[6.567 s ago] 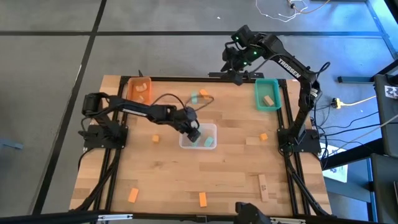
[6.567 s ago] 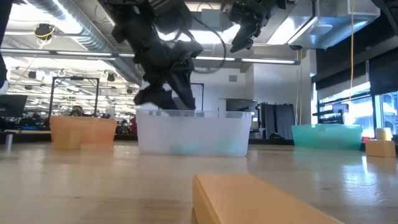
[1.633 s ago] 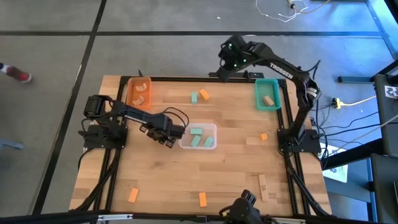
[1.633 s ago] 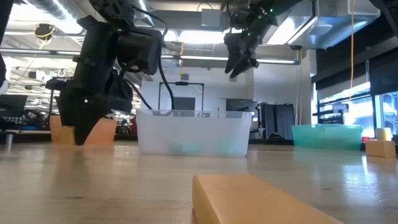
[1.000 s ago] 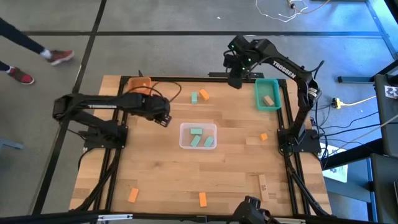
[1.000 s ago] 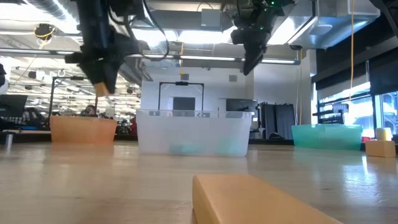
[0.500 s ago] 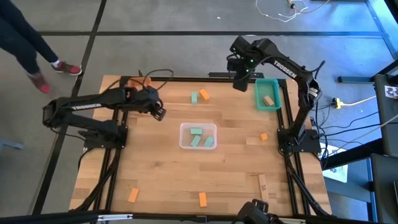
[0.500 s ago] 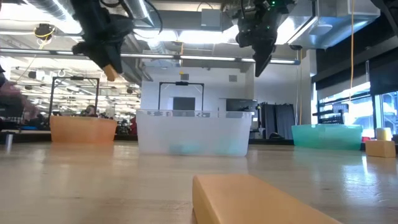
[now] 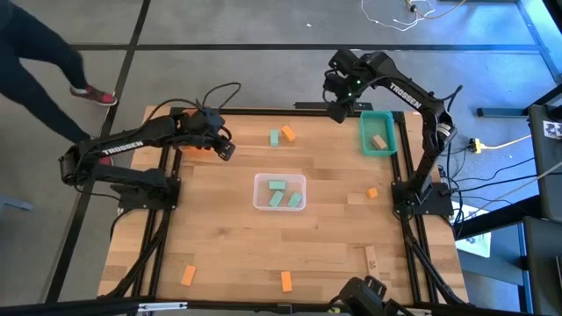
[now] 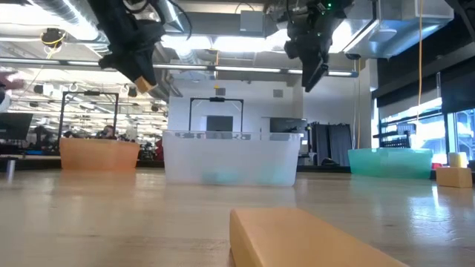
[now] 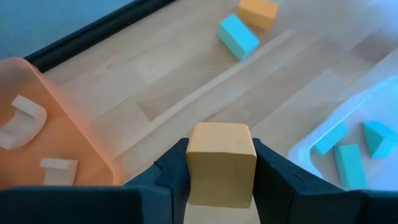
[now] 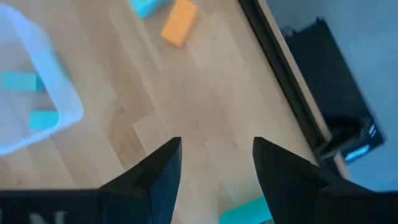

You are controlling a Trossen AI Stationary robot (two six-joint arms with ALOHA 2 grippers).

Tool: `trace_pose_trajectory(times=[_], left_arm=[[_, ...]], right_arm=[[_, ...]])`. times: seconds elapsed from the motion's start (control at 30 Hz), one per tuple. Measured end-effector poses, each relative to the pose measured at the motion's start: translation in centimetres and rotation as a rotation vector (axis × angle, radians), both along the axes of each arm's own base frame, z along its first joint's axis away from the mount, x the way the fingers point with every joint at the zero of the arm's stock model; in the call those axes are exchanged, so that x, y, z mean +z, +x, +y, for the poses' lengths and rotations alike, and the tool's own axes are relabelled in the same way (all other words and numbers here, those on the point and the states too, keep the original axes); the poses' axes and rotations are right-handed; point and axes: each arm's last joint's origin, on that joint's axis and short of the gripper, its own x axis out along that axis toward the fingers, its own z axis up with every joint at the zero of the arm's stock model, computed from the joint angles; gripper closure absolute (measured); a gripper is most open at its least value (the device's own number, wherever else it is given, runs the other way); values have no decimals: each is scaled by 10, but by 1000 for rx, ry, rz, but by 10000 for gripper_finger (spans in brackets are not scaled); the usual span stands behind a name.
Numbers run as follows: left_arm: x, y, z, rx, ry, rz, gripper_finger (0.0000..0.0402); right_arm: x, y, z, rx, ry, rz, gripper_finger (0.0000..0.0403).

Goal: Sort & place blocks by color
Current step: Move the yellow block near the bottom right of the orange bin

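My left gripper [image 9: 225, 150] is shut on an orange block [image 11: 221, 163] and hangs high above the table beside the orange tray [image 11: 43, 134], which holds pale blocks. In the low view it [image 10: 141, 74] is well above the trays. My right gripper [image 9: 335, 112] is open and empty, high over the table's far edge next to the teal tray [image 9: 378, 133], which holds a tan block [image 9: 379, 140]. A clear tray [image 9: 280, 191] holds mint blocks. A mint block [image 9: 275, 137] and an orange block [image 9: 288, 132] lie flat on the table. My left gripper pinches the orange block between its two fingers [image 11: 173, 174], one on each side face. Its free end face [image 11: 221, 146] shows between the fingertips. The fingers slant downward, and the block is lifted clear of the table.
More orange blocks lie at the right [image 9: 372, 193] and along the near edge [image 9: 188, 276], [image 9: 285, 281], with a tan block [image 9: 371, 262] near the right corner. A person [image 9: 44, 53] walks on the floor beyond the table's far left corner.
My left gripper, now shut on the orange block, has moved toward the table's far edge and the orange tray, rising high, and has tipped to a slant. My right gripper has drifted slightly toward the teal tray.
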Motion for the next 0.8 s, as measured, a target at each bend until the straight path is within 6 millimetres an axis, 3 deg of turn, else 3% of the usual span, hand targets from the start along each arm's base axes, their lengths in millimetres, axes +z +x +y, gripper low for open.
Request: trace_pose_trajectory(times=[0.23, 0.6, 0.8], left_arm=[[-13, 6, 15, -37, -38, 72, 277], [-71, 39, 35, -144, -218, 303, 277], [-99, 46, 39, -157, -296, 434, 277]], right_arm=[[-6, -6, -5, -209, 38, 43, 205], [-9, -40, -11, -662, 22, 306, 205], [-35, -59, -23, -769, 76, 394, 205]])
